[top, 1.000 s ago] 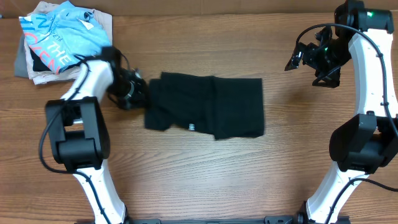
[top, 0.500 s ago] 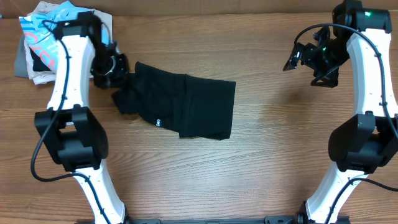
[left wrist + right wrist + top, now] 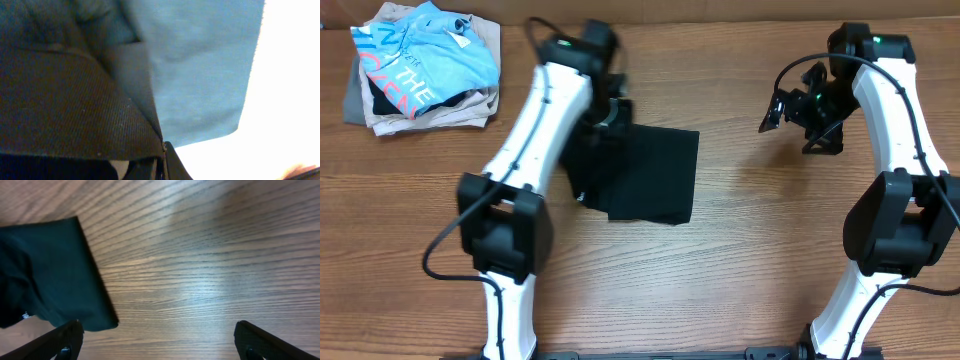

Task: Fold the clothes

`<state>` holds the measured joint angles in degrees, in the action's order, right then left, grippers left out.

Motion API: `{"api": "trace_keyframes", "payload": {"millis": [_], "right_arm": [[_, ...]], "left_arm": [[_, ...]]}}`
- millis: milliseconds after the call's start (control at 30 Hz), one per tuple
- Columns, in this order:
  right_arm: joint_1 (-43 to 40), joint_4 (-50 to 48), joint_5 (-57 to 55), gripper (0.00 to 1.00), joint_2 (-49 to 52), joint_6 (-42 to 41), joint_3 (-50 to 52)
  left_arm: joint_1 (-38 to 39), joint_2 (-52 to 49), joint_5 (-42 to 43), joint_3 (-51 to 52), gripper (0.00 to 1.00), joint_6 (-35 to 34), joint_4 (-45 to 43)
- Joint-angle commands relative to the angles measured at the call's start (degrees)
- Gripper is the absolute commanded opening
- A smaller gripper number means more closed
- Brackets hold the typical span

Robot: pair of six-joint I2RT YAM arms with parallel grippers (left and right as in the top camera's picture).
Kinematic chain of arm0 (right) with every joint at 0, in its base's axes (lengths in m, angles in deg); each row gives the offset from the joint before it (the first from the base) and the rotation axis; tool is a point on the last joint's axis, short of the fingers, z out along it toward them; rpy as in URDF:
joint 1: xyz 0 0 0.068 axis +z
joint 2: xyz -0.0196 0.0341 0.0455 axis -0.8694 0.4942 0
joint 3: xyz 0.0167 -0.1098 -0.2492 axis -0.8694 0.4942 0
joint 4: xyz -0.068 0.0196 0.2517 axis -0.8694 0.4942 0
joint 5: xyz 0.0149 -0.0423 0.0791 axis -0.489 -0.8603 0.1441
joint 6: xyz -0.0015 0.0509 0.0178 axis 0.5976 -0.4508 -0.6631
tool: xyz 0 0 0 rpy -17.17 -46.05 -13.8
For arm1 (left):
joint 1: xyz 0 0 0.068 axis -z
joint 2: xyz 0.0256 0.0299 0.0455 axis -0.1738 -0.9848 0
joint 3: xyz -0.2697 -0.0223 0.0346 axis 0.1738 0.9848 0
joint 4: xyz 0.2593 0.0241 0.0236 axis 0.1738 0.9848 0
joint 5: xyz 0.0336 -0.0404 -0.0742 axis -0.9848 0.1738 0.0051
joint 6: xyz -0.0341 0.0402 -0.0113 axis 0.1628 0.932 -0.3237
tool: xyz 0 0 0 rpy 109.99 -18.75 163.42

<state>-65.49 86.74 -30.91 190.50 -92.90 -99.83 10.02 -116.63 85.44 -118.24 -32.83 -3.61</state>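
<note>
The black garment (image 3: pixel 645 175) lies mid-table, its left part lifted and folded over toward the right. My left gripper (image 3: pixel 611 112) is above its upper left corner, shut on a fold of the fabric. In the left wrist view the gripper (image 3: pixel 162 150) pinches dark ribbed fabric (image 3: pixel 65 110), and the garment's flat part, looking blue-grey (image 3: pixel 200 65), lies on the table below it. My right gripper (image 3: pixel 778 108) hovers open and empty to the garment's right. In the right wrist view it (image 3: pixel 160 345) is over bare wood, with the garment's right edge (image 3: pixel 45 275) and a small white mark (image 3: pixel 23 315) at the left.
A pile of other clothes sits at the far left corner: a light blue shirt with coral lettering (image 3: pixel 420 55) on top of beige and grey folded garments (image 3: pixel 430 112). The wooden table (image 3: pixel 770 230) is bare right of the garment. The arm bases stand at the front.
My left arm has swung from beside the clothes pile to the right, carrying the garment's left edge up and over its middle. My right gripper has shifted slightly left, still open.
</note>
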Motion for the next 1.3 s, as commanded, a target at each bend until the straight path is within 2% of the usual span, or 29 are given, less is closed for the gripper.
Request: {"api": "trace_keyframes", "payload": {"millis": [0, 267, 533, 567, 633, 700, 767, 1000, 1100, 1167, 1200, 1233, 1267], "right_arm": [[0.02, -1.64, 1.7, 1.0, -1.05, 0.26, 2.51], [0.57, -7.58, 5.46, 1.0, -1.05, 0.26, 8.98], [0.59, -9.4, 6.69, 1.0, -1.05, 0.24, 11.08], [0.59, -9.4, 6.69, 1.0, -1.05, 0.24, 11.08], [0.59, -9.42, 6.69, 1.0, -1.05, 0.24, 11.08], [0.46, -9.51, 6.69, 1.0, -1.05, 0.22, 10.97], [0.17, -9.55, 6.73, 1.0, -1.05, 0.17, 10.73], [-1.55, -6.69, 9.53, 1.0, -1.07, 0.04, 5.22], [-1.84, -4.48, 12.31, 1.0, -1.07, 0.35, 1.42], [-1.81, -2.99, 13.35, 1.0, -1.07, 0.55, -0.9], [-1.66, -2.58, 13.35, 1.0, -1.07, 0.52, -1.6], [-1.49, -2.27, 13.31, 1.0, -1.09, 0.61, -2.08], [-1.33, -2.21, 13.29, 1.0, -1.09, 0.68, -2.23]], "left_arm": [[5.07, 2.01, 0.07, -1.22, 0.04, -3.41, -1.95], [14.38, 1.27, 0.02, 1.05, 0.04, -4.61, -7.5], [18.27, -2.27, 0.07, 1.2, 0.04, -6.08, -10.75], [18.38, -2.78, 0.09, 1.2, 0.08, -6.34, -10.75], [18.43, -3.3, 0.35, 1.2, 0.24, -6.75, -10.64], [18.4, -3.63, 0.5, 1.2, 0.31, -6.71, -10.27], [18.4, -3.67, 0.5, 1.2, 0.44, -6.71, -9.42], [17.29, -3.08, -0.28, -1.16, 0.39, -5.46, -5.55], [14.51, -2.34, -4.48, -4.28, 0.38, -5.95, -1.66], [11.47, -2.21, -5.86, -6.43, 0.41, -6.25, 0.92], [9.66, -2.21, -5.77, -6.86, 0.49, -6.21, 1.46], [7.78, -2.21, -5.75, -6.86, 0.7, -6.14, 1.66], [5.84, -2.25, -5.62, -6.78, 1.0, -5.99, 1.84]]}}
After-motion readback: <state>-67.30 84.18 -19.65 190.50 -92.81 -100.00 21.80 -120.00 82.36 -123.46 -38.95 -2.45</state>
